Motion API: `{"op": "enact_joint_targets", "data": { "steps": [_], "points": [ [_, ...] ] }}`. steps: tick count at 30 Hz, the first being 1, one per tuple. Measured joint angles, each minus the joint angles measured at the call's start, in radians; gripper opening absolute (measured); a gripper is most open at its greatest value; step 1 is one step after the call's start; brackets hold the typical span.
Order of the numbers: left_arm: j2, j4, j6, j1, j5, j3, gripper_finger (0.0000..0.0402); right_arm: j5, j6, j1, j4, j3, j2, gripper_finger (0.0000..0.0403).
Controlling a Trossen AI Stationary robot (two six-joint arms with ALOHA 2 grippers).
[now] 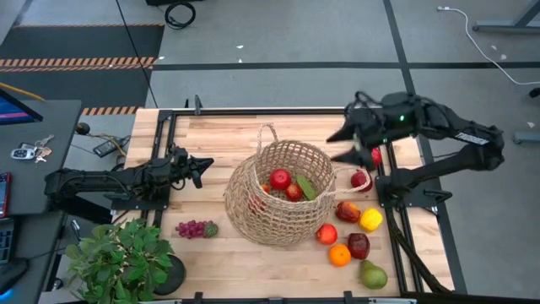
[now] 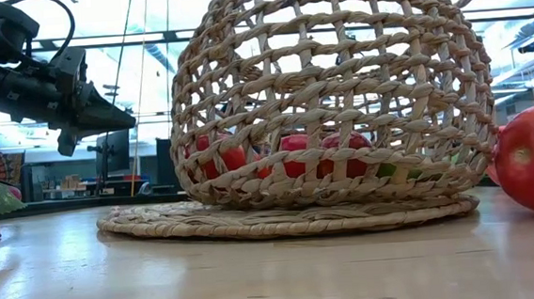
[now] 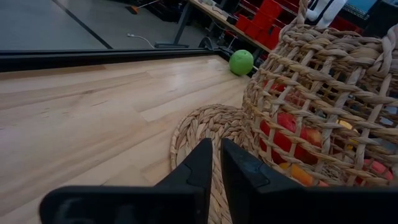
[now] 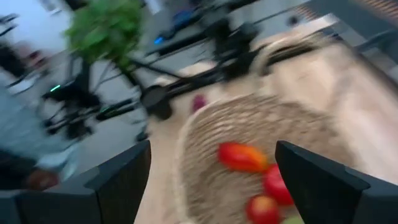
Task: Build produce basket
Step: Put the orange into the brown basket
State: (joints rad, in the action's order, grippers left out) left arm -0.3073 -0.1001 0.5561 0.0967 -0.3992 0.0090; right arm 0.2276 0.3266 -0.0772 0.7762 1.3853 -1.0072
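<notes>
- The basket (image 1: 283,192) sits near the middle of the table (image 1: 219,135), on a flat woven mat (image 2: 281,216) that shows under it in the low view. One looped handle (image 1: 267,133) stands up on its far side.
- Inside it already lie two red apples (image 1: 280,179) and a green piece (image 1: 306,187); more red shows through the weave at table height. By my reading the filling is partly done.
- Most of the produce not yet packed is clustered on the table just right of the basket: a dark red piece (image 1: 361,180) close to the rim, a red apple (image 1: 347,211), a yellow pepper (image 1: 370,219), another red fruit (image 1: 326,234), an orange (image 1: 339,254), a dark red one (image 1: 359,246) and a pear (image 1: 372,274) nearest. That pile lies on the right arm's side, so that arm is probably the one doing the loading.
- The right gripper (image 1: 350,142) hangs above the basket's far right rim, fingers spread wide with nothing between them; its wrist view looks down into the basket. It looks free to reach for another piece.
- The purple grapes (image 1: 195,228) lie alone to the near left of the basket, on the left arm's side.
- The left gripper (image 1: 201,167) waits low, left of the basket, fingers (image 3: 239,171) pressed together and holding nothing, tips pointing at the mat's edge.
- A green apple (image 3: 241,62) rests near the table's edge, seen from the left wrist.
- A potted plant (image 1: 122,257) stands at the near left corner.
</notes>
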Motion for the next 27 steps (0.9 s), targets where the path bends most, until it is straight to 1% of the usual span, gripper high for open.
{"op": "enact_joint_targets", "data": {
  "steps": [7,10,14,17,19,23,27],
  "points": [
    [0.000,0.000,0.000,0.000,0.000,0.000,0.0033,-0.010,0.131,0.284,-0.013,0.000,-0.080,0.0348],
    [0.000,0.000,0.000,0.000,0.000,0.000,0.0034,-0.075,0.198,0.387,-0.008,0.000,-0.122,0.0348],
    [0.000,0.000,0.000,0.000,0.000,0.000,0.0039,-0.205,0.330,0.505,0.021,0.000,-0.187,0.0348],
    [0.000,0.000,0.000,0.000,0.000,0.000,0.0040,-0.282,0.428,0.581,0.037,0.000,-0.246,0.0348],
    [0.000,0.000,0.000,0.000,0.000,0.000,0.0039,-0.301,0.498,0.621,0.037,0.000,-0.287,0.0348],
    [0.000,0.000,0.000,0.000,0.000,0.000,0.0034,-0.300,0.635,0.685,0.036,0.000,-0.350,0.0348],
    [0.000,0.000,0.000,0.000,0.000,0.000,0.0033,-0.288,0.782,0.747,0.058,0.000,-0.378,0.0348]
  ]
}}
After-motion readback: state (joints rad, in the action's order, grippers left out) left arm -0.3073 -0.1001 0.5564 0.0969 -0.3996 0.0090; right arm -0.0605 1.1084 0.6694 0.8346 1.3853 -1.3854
